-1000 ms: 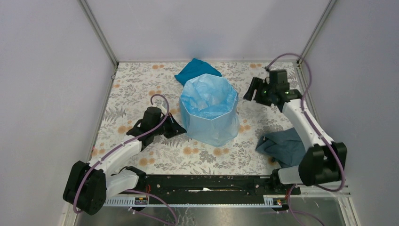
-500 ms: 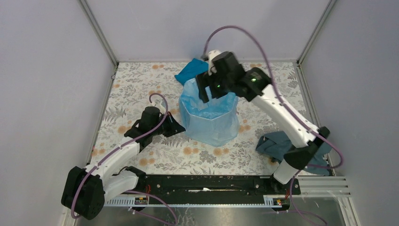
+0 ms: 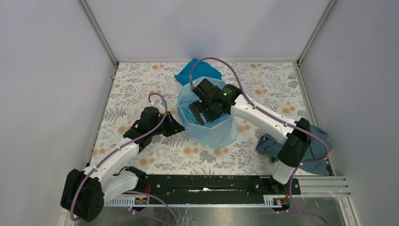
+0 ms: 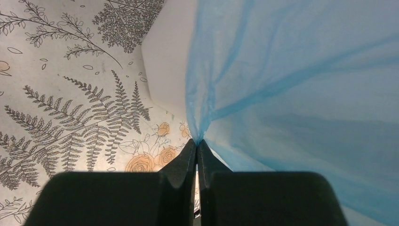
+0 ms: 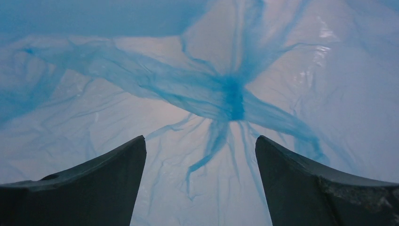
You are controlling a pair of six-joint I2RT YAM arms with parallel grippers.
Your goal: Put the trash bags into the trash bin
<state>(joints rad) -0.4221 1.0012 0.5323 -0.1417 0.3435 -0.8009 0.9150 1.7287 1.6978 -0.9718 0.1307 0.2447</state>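
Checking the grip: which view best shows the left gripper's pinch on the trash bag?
Left wrist: the left gripper is shut on a fold of the trash bag, close up. Top external shows it small; right wrist shows only bag interior.

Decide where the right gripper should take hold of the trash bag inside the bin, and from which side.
Probably the gathered, darker knot of folds in the trash bag, approached straight down through the trash bin's open top. There the film bunches into a ridge; elsewhere it is creased too.
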